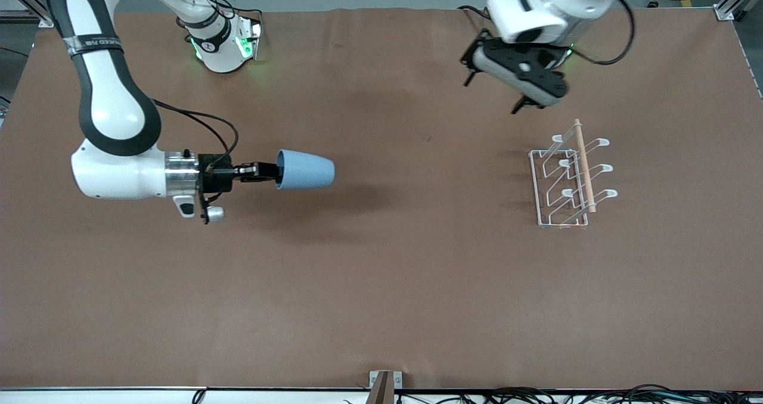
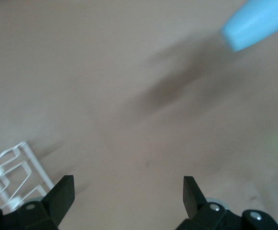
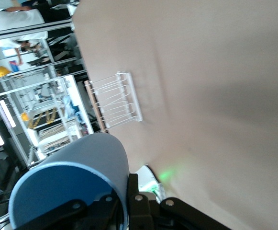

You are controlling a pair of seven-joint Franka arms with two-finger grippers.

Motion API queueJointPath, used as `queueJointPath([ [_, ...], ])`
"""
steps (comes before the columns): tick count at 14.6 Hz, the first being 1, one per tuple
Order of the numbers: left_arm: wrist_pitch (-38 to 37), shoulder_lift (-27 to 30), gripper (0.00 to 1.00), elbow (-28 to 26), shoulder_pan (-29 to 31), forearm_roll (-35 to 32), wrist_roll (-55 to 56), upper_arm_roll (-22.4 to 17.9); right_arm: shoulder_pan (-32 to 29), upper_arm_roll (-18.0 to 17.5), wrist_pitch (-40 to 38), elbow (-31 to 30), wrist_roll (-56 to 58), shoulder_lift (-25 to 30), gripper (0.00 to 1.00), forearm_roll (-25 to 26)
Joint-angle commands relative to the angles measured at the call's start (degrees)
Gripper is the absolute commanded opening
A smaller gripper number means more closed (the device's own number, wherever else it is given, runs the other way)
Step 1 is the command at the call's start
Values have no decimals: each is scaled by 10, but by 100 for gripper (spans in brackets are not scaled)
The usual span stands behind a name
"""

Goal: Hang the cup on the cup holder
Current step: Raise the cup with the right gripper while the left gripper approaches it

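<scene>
OK, I take the cup holder (image 1: 566,180) as my landmark: it stands upright on the brown table (image 1: 381,285), toward the left arm's end, white wire base flat on the surface, looped prongs angled up on both sides, wooden rod (image 1: 584,165) running along its top. I see the right gripper (image 1: 267,171) well apart from the cup holder, up in the air over bare table toward the right arm's end, wrist turned sideways so the fingers point roughly level toward the cup holder's end. Its fingers are pinched on the rim of the cup (image 1: 305,170), one finger inside the mouth and one outside, as far as I can read it from the right wrist view (image 3: 72,191). The cup lies on its side in the grip, mouth at the gripper, closed bottom pointing toward the cup holder, clear of the table with its shadow on the surface below. No contact between cup and cup holder; every prong is bare. The left gripper (image 1: 498,94) hangs above the table near the cup holder, over the strip between it and the left arm's base, fingers (image 2: 62,191) spread wide with nothing between them; that arm is moving. From the left wrist view I get a corner of the cup holder (image 2: 14,172) just beside one fingertip at the frame edge and the cup's bottom (image 2: 258,24) well off.
</scene>
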State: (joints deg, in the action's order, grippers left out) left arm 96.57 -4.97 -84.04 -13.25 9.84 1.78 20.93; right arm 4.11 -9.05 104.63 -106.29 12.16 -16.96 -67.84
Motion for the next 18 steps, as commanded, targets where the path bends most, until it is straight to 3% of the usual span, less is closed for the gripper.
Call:
queueJointPath([
  [1, 14, -79, 100, 93, -42, -3, 1, 7, 26, 3, -20, -5, 34, 4, 0, -60],
  [3, 52, -89, 100, 93, -65, -5, -2, 5, 32, 4, -49, -1, 35, -5, 0, -86],
  [9, 121, -123, 100, 93, -126, -18, -4, 5, 22, 4, -164, 48, 81, -78, 0, -91],
  [15, 130, -160, 100, 92, -157, -53, -46, 8, 29, 4, -164, 59, 88, -108, 0, -122],
  [18, 178, -185, 100, 92, -159, -55, -86, 7, 30, 4, -166, 59, 99, -114, 1, -121],
])
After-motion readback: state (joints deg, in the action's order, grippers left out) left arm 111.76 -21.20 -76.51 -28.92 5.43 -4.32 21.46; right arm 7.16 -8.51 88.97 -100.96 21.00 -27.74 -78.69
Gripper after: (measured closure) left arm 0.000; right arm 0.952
